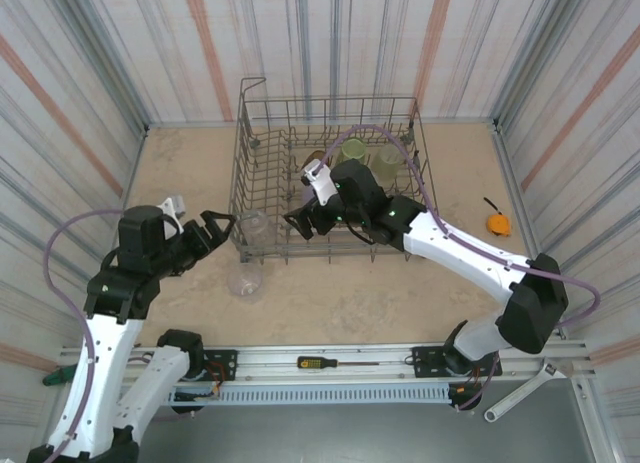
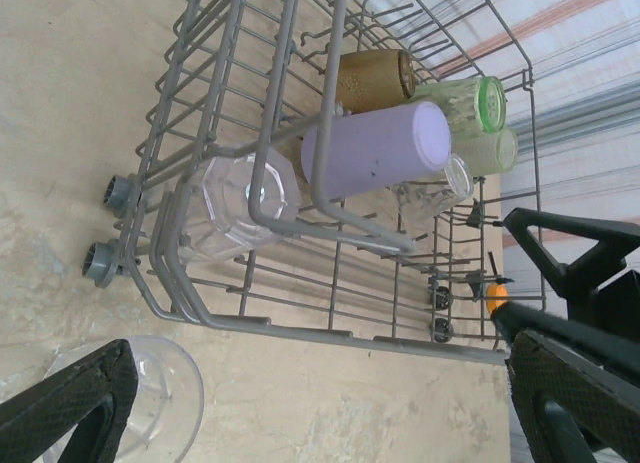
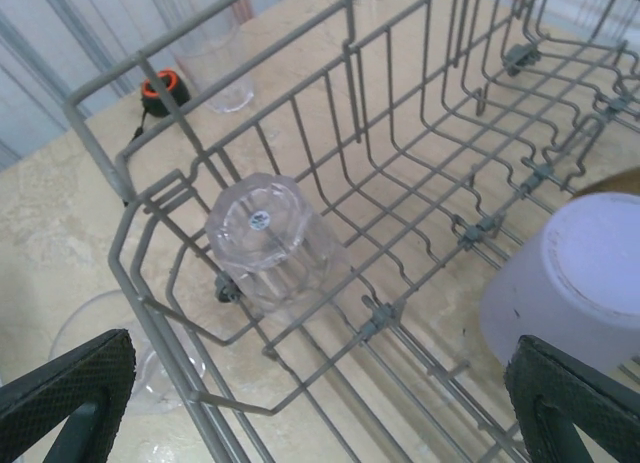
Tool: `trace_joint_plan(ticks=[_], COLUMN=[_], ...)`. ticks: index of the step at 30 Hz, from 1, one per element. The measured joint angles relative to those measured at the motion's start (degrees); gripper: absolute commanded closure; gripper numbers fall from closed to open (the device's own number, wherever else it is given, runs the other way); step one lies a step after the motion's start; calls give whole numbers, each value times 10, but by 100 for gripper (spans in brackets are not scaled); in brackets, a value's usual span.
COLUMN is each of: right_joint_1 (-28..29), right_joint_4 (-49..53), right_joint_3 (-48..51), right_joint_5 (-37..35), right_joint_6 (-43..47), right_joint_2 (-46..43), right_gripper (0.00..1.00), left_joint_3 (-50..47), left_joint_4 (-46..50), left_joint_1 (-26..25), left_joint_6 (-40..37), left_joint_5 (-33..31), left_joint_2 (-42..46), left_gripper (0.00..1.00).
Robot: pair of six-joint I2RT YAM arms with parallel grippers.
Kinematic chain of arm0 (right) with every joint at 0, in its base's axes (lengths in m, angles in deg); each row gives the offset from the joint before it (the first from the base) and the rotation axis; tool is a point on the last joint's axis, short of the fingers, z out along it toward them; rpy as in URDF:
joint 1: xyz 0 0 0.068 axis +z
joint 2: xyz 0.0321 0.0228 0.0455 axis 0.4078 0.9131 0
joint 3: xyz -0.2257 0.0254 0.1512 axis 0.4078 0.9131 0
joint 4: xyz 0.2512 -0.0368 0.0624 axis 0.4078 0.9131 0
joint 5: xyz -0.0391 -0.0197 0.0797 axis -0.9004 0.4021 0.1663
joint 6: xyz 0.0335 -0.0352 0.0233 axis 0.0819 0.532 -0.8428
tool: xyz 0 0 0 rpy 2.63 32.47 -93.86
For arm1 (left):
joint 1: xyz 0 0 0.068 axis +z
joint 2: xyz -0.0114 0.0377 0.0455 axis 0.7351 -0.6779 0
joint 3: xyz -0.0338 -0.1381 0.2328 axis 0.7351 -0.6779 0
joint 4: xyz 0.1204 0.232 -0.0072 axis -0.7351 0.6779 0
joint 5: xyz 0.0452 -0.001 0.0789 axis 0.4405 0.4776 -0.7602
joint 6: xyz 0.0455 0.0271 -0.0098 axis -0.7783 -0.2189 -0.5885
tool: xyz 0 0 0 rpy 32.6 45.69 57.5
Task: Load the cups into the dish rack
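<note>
Currently on the table (image 1: pixel 330 303): one grey wire dish rack (image 1: pixel 241 183), standing mid-table toward the far wall, with six cups seen inside. Item one, racked clear cup (image 3: pixel 265 238), bottom up and tilted among the tines in the near-left corner. Item two, lavender cup (image 2: pixel 375 148), closed end outward, beside item one and farther into the rack. Item three, second clear cup (image 2: pixel 432 191), just beside the lavender one and partly hidden by wires. Items four to six, amber cup (image 2: pixel 375 78), green cup (image 2: pixel 465 103) and yellowish cup (image 2: pixel 492 151), grouped together in the rack's far half. Outside the rack: loose clear cup (image 1: pixel 245 280), on the table just off the near-left corner. Left gripper (image 1: pixel 218 227): jaws spread wide, holding nothing, beside the rack's left wall and close by the loose clear cup. Right gripper (image 1: pixel 298 223): jaws likewise wide apart and empty, reaching over the rack's near-left part to the right of the racked clear cup. Sundries: small orange object (image 1: pixel 497 223) on the table, well right of the rack; screwdriver (image 1: pixel 320 363) on the rail by the arm bases.
</note>
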Motion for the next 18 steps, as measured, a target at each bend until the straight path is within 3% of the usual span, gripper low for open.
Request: trace_joint_plan(ticks=[9, 18], right_joint_1=[-16, -37], right_joint_4=[5, 4], right_joint_3=[42, 69], right_joint_5=[-3, -2], right_joint_6=[-21, -38], right_joint_2=[-31, -64], right_gripper=[1, 1], left_joint_3=[-21, -21], left_joint_4=[14, 16], left_joint_1=[-128, -200], left_joint_6=[21, 20], left_joint_5=[-98, -166], left_joint_2=[-19, -88], left_gripper=[1, 1])
